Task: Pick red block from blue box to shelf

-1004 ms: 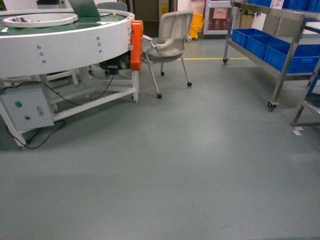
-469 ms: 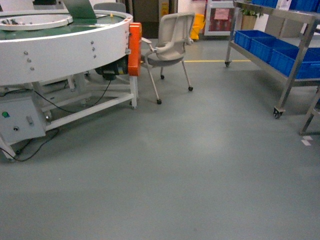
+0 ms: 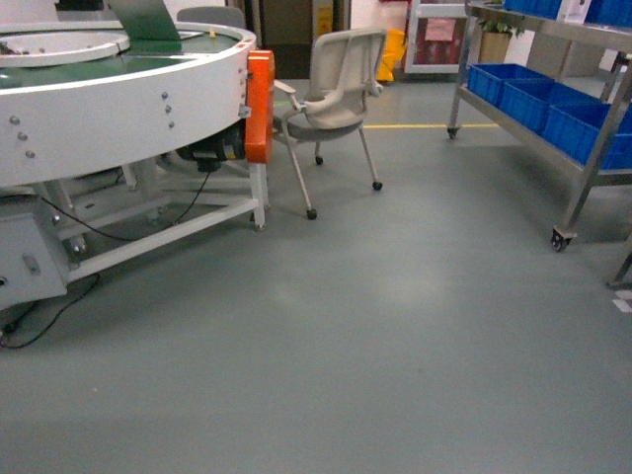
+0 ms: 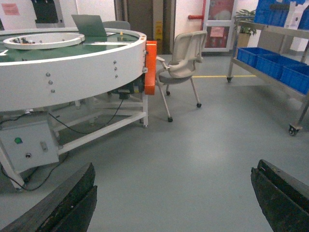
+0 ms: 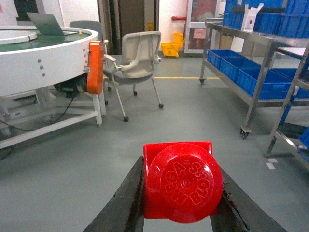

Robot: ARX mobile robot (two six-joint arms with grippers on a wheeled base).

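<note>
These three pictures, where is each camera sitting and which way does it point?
Head: rides high on the robot, slanting down over the floor toward the chair; no robot parts show.
Left wrist: low on the left arm, facing forward; the left gripper has its dark fingers spread wide.
Right wrist: on the right arm, facing forward; the right gripper clamps the red block.
All three share the chair, round white table and shelf.

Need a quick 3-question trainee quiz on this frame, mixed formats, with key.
1. True or false: the right gripper is shut on the red block.
2. The left gripper is: A) holding a yellow brick B) open and empty C) shut.
3. Fill in: the dark blue crates sit on the lower tier of the steel ____.

Key: 1 true; 2 B; 3 shelf.
</note>
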